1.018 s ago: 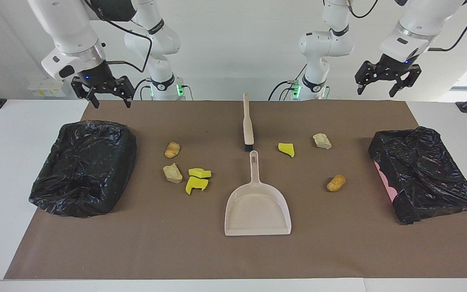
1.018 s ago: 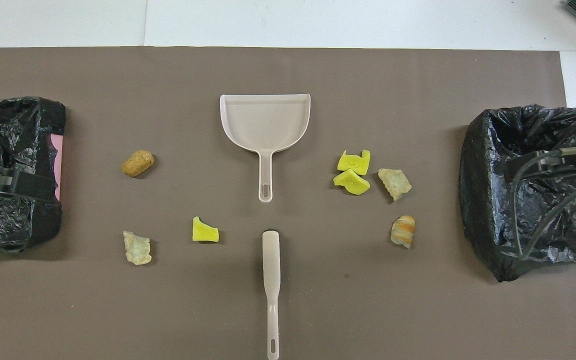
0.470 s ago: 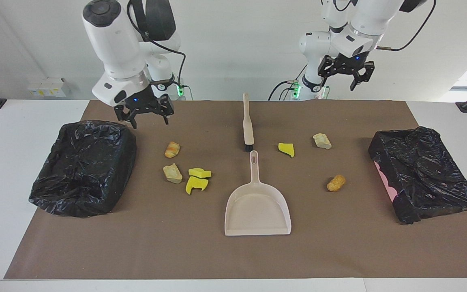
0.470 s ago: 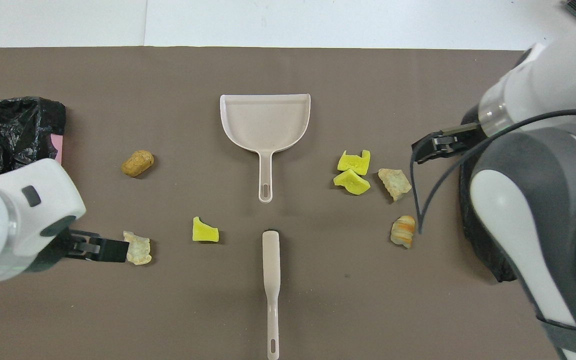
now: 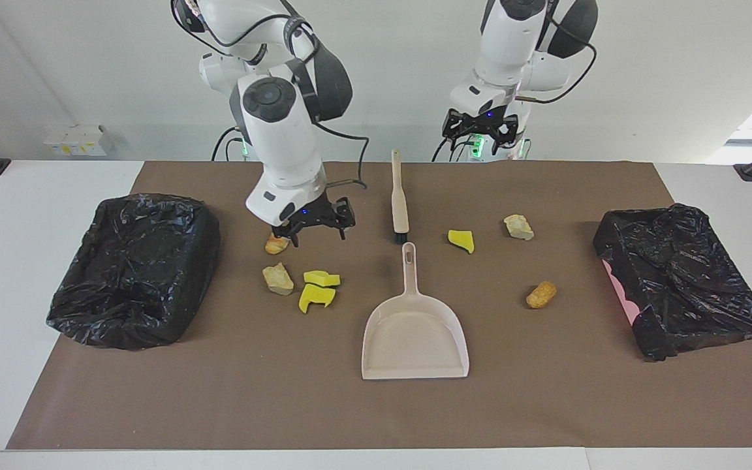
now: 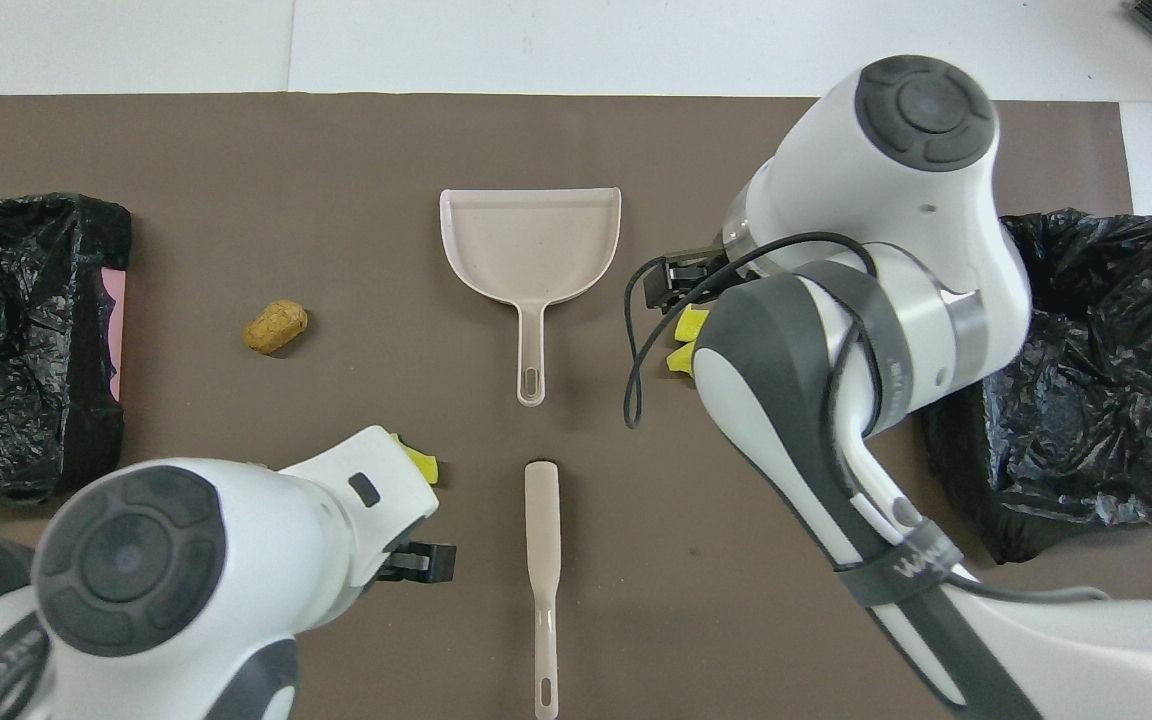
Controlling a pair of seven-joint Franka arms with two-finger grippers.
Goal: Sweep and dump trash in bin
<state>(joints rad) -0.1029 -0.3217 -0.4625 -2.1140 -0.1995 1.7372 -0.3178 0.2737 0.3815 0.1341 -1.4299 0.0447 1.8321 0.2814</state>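
You're basically at square one here, nothing's been swept yet as far as I can tell. The dustpan [image 5: 414,333] sits empty in the middle of the frame on the brown mat [image 5: 219,405], and the brush [image 5: 399,196] lies untouched just above its handle. All the trash is loose on the bench: the striped bread lump [image 5: 276,245], the tan lump [image 5: 278,278] and two yellow sponge bits [image 5: 317,288] cluster left of center, while another sponge piece [image 5: 461,240], a pale lump [image 5: 518,226] and the brown lump [image 5: 541,294] sit right of center. Both black-bagged bins, one at the left edge [image 5: 134,267] and one at the right edge [image 5: 679,277], look like they've got no trash in them. Your right tool [image 5: 314,232] hangs open and empty, high over the mat by that striped lump, left of the brush. Your left tool [image 5: 480,134] is up top, right of the brush handle, also open with nothing in it. So grabbing both utensils, sweeping all seven bits and dumping is all still ahead of you.
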